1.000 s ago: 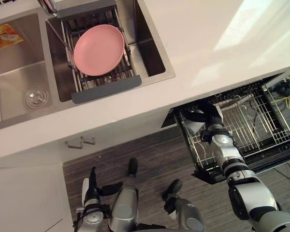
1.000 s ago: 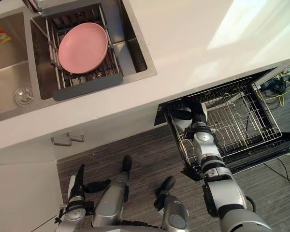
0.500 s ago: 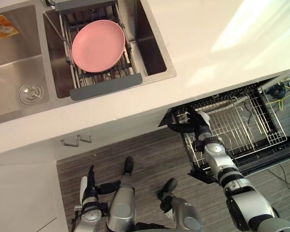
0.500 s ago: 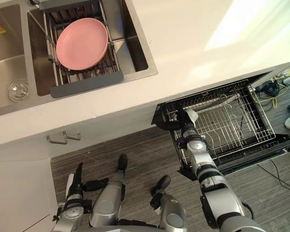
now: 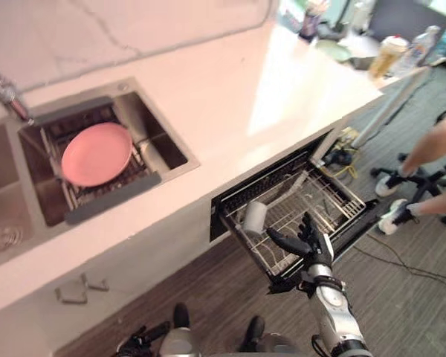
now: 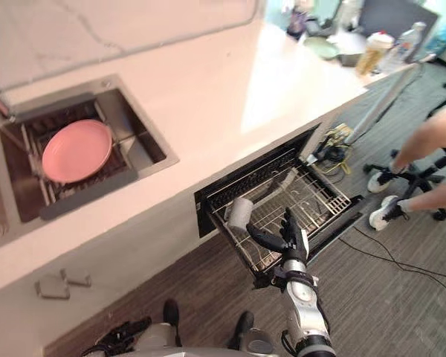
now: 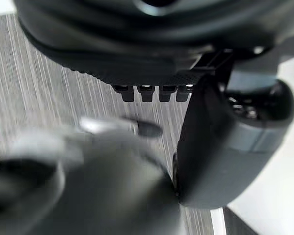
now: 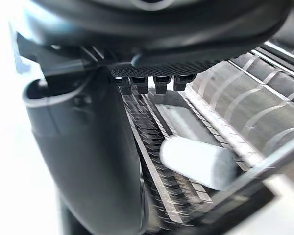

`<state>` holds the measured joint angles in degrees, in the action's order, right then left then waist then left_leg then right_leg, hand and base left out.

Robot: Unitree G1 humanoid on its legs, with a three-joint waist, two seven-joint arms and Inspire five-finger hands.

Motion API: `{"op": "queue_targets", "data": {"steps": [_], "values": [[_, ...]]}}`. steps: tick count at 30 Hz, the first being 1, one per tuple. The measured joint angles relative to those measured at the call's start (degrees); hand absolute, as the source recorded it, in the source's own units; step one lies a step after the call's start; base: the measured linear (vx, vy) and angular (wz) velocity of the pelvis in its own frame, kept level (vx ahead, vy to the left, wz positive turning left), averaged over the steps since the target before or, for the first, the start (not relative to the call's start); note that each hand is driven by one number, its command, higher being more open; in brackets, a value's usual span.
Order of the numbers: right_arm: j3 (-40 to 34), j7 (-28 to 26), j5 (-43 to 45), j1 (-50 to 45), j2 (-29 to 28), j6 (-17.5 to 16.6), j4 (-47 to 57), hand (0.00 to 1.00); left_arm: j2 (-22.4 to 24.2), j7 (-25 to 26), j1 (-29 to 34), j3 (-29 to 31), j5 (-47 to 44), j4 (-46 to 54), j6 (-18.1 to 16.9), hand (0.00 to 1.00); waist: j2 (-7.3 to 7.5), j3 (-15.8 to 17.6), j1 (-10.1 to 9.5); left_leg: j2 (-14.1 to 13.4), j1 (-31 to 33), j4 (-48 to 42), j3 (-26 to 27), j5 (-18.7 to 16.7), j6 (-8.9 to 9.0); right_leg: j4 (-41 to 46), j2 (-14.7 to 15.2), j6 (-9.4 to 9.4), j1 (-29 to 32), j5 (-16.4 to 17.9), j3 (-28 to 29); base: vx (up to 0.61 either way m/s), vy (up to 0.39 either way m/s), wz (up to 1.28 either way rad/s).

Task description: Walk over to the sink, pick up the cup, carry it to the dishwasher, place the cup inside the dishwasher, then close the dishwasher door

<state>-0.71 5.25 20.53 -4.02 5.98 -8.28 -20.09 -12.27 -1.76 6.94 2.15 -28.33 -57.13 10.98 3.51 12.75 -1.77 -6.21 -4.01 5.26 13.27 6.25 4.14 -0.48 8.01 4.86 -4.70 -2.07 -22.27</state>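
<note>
Left hand (image 5: 143,338) relaxed, fingers straight, low by the floor. Right hand (image 5: 312,244) splayed wide, empty, over front edge of dishwasher rack (image 5: 323,195). Cup (image 5: 255,216) on its side at rack's left edge, bench end. Likely risk: rolling loose, or rack jamming door because pulled out.

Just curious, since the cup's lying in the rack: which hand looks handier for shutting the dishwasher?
Probably right. The right hand hangs open at the front edge of the pulled-out rack, near the cup; the left hand is low by the floor.
</note>
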Motion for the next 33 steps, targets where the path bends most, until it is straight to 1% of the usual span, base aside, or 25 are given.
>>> {"op": "queue_targets", "data": {"steps": [1, 3, 4, 5, 7, 10, 13, 17, 18, 21, 24, 26, 27, 28, 30, 33], "values": [[-0.68, -3.35, 2.87, -1.37, -0.04, -0.04, 3.27, 1.00, 0.07, -1.05, 0.01, 0.16, -0.08, -1.16, 0.84, 1.00, -0.40, -1.00, 0.58, -0.13, -0.95, 0.00, 0.81, -0.41, 0.23, -0.69, -0.23, -0.11, -0.71, -0.29, 0.77, 0.07, -0.022, -0.30], [-1.01, -6.65, 4.73, -2.14, -0.06, -0.04, 6.56, 1.00, 0.31, -1.02, 0.07, 0.25, -0.53, -2.05, 1.29, 1.00, -0.93, -1.75, 1.42, -0.42, -1.56, -0.01, 1.21, -0.66, 0.29, -1.08, -0.39, -0.28, -1.26, -0.46, 1.08, 0.06, -0.033, -0.18], [-1.11, -8.96, 5.37, -2.54, -0.06, -0.04, 9.17, 1.00, 0.65, -0.88, 0.13, 0.32, -0.93, -2.38, 1.37, 1.00, -1.53, -2.26, 1.57, -0.53, -1.97, -0.01, 1.45, -0.87, 0.44, -1.42, -0.54, -0.29, -1.55, -0.54, 1.40, 0.05, -0.032, -0.13], [-1.10, -9.98, 5.48, -2.73, -0.06, -0.05, 10.30, 1.00, 0.86, -0.83, 0.22, 0.39, -0.92, -2.54, 1.37, 1.00, -1.79, -2.58, 1.57, -0.58, -2.08, -0.01, 1.54, -0.97, 0.54, -1.61, -0.62, -0.30, -1.66, -0.61, 1.50, 0.03, -0.020, -0.10], [-0.74, -13.68, 7.65, -3.22, -0.29, -0.03, 14.50, 1.00, 1.69, -0.61, 0.48, 1.12, -0.30, -3.52, 1.03, 1.00, -2.68, -3.67, 1.59, -0.78, -2.52, -0.02, 1.57, -1.19, 0.78, -2.19, -0.95, -0.32, -2.37, -0.65, 1.46, 0.05, -0.027, -0.02], [0.43, -16.92, 9.20, -3.19, -0.27, 0.16, 19.09, 1.00, 2.34, 0.08, 1.31, 2.08, 1.60, -3.50, -0.69, 1.00, -3.40, -4.63, 1.65, -1.06, -2.81, -0.03, 1.63, -1.37, 0.99, -2.66, -1.31, -0.39, -2.83, -0.70, 1.44, 0.02, -0.010, 0.00], [1.54, -18.75, 9.72, -3.12, -0.11, 0.70, 22.77, 1.00, 2.52, 0.23, 1.67, 2.05, 2.58, -3.49, -1.59, 1.00, -3.55, -4.71, 1.62, -1.21, -3.07, -0.05, 1.56, -1.44, 1.08, -3.04, -1.49, -0.44, -3.38, -0.73, 1.25, 0.00, -0.003, 0.01], [3.39, -18.52, 9.80, -2.84, 0.75, 1.13, 26.36, 1.00, 2.76, 1.29, 2.02, 1.91, 2.45, -3.52, -2.67, 1.00, -3.95, -4.88, 1.56, -1.10, -2.47, -0.09, 1.00, -1.43, 1.07, -3.53, -1.48, -0.43, -3.56, -0.80, 0.31, 0.01, -0.002, 0.07], [6.16, -9.82, 9.64, -0.60, 2.58, 1.86, 27.70, 1.00, 5.05, 1.71, 3.19, 1.82, 2.39, -3.55, -3.31, 1.00, -7.87, -6.71, 1.75, -1.24, -1.70, -0.16, -1.52, -1.49, 1.33, -2.62, -1.50, -0.34, -4.30, 0.64, -2.25, 0.00, 0.000, 0.00], [6.16, -9.82, 9.64, -0.60, 2.58, 1.86, 27.70, 1.00, 5.05, 1.71, 3.19, 1.82, 2.39, -3.54, -3.31, 1.00, -7.87, -6.71, 1.77, -1.25, -1.71, -0.16, -1.49, -1.49, 1.34, -2.62, -1.50, -0.34, -4.29, 0.65, -2.22, 0.00, 0.000, -0.01], [6.27, -9.75, 9.67, -0.60, 2.58, 1.92, 27.70, 1.00, 5.15, 1.96, 3.12, 1.83, 2.38, -3.46, -2.78, 1.00, -7.88, -6.71, 1.79, -1.36, -2.27, -0.38, -0.29, -1.62, 1.48, -2.33, -1.50, -0.35, -4.00, 0.64, -1.07, 0.00, 0.003, -0.20], [5.90, -9.17, 9.88, -0.60, 2.67, 1.92, 27.70, 1.00, 4.97, 3.08, 2.68, 1.76, 2.31, -3.47, -0.35, 1.00, -7.89, -6.72, 2.15, -1.51, -2.54, -0.44, 0.56, -1.78, 1.52, -0.92, -1.39, -0.42, -3.20, 1.15, -0.05, 0.01, 0.012, -0.20], [5.73, -9.01, 9.95, -0.61, 2.70, 1.92, 27.69, 1.00, 4.94, 3.27, 2.55, 1.72, 2.22, -3.47, 0.27, 1.00, -7.86, -6.70, 2.40, -1.54, -2.53, -0.47, 0.59, -1.78, 1.52, -0.32, -1.31, -0.44, -2.96, 1.45, -0.01, 0.00, 0.010, -0.06], [5.24, -8.81, 10.44, -0.61, 2.80, 1.99, 27.73, 1.00, 4.98, 3.67, 2.34, 1.60, 1.54, -3.56, 1.61, 1.00, -7.82, -6.68, 2.82, -1.61, -2.48, -0.62, 0.53, -1.90, 1.41, 1.14, -1.08, -0.43, -2.32, 2.25, 0.07, 0.00, 0.000, 0.00], [3.35, -8.80, 11.61, -0.61, 2.82, 2.24, 27.95, 1.00, 4.75, 4.28, 1.60, 1.35, 0.66, -3.75, 3.12, 1.00, -7.70, -6.58, 2.80, -1.79, -2.14, -1.63, 0.18, -2.63, 1.34, 3.19, -0.82, -0.43, -1.75, 3.42, -0.04, 0.00, 0.001, 0.06], [-0.04, -8.50, 12.05, -0.60, 3.00, 3.95, 29.56, 1.00, 4.33, 4.81, 0.81, 1.24, -2.63, -4.09, 5.56, 1.00, -7.54, -6.32, 2.76, -1.92, -1.23, -4.30, -1.39, -3.87, 1.33, 7.29, -0.14, -0.41, -1.19, 6.03, -0.94, 0.00, -0.019, 0.21]]}}
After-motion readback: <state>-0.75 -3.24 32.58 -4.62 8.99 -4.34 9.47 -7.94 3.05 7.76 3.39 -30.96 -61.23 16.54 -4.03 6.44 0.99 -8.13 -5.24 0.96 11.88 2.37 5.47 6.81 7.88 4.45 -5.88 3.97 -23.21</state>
